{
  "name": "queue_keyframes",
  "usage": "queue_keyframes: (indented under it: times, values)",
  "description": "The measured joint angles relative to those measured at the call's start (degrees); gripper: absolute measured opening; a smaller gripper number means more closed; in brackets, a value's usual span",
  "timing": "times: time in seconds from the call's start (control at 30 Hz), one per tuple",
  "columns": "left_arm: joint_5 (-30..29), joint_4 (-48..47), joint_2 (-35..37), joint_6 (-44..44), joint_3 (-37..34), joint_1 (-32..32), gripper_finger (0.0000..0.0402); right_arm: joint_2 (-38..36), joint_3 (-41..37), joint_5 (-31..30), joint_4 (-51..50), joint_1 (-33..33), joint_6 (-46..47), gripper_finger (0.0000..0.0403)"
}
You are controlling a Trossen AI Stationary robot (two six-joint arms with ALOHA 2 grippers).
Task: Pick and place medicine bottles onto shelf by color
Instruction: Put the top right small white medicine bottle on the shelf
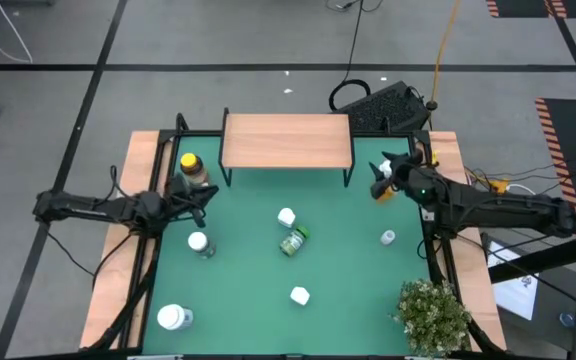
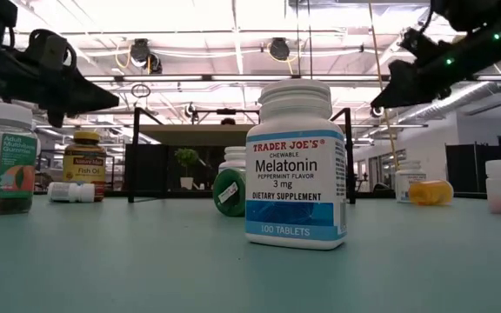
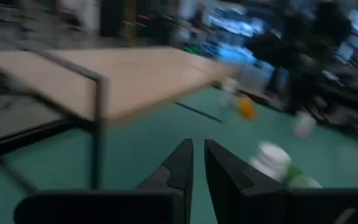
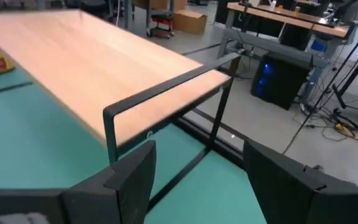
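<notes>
While the low light-wood shelf (image 1: 287, 139) stands bare, the empty left gripper (image 3: 194, 163) is nearly closed; the empty right gripper (image 4: 197, 177) is partly open.

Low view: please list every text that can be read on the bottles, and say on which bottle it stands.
"TRADER JOE'S CHEWABLE Melatonin PEPPERMINT FLAVOR 3 mg DIETARY SUPPLEMENT 100 TABLETS": white melatonin bottle in front.
"Adult Multivitamin Gummies": gummies jar at the left edge; partly cut off.
"Fish Oil": amber bottle; its brand line above is too small to read.
Green-capped bottle lying down: label too small.
Other bottles: nothing readable.
</notes>
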State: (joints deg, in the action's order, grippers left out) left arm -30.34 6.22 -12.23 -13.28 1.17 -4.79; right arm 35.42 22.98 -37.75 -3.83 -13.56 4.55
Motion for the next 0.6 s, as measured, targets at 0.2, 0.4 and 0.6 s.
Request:
queue_keyframes:
  times: [0.2, 0.4, 0.6]
  values:
    - [11.74, 7.69, -3.51, -2.25, 0.0, -3.6, 0.0042, 1.8, 9.85, -1.3, -7.6, -1.28, -2.77, 0.0248]
    - [7.05, 10.16, -7.62, -11.8, 0.02, -6.58, 0.0042, 5.83, 25.3, 3.05, -36.56, -5.66, 7.37, 0.0259]
    - [2.71, 10.5, -14.82, -13.46, 0.02, -7.02, 0.0042, 10.63, 30.16, 14.82, -46.54, -11.34, 4.91, 0.0259]
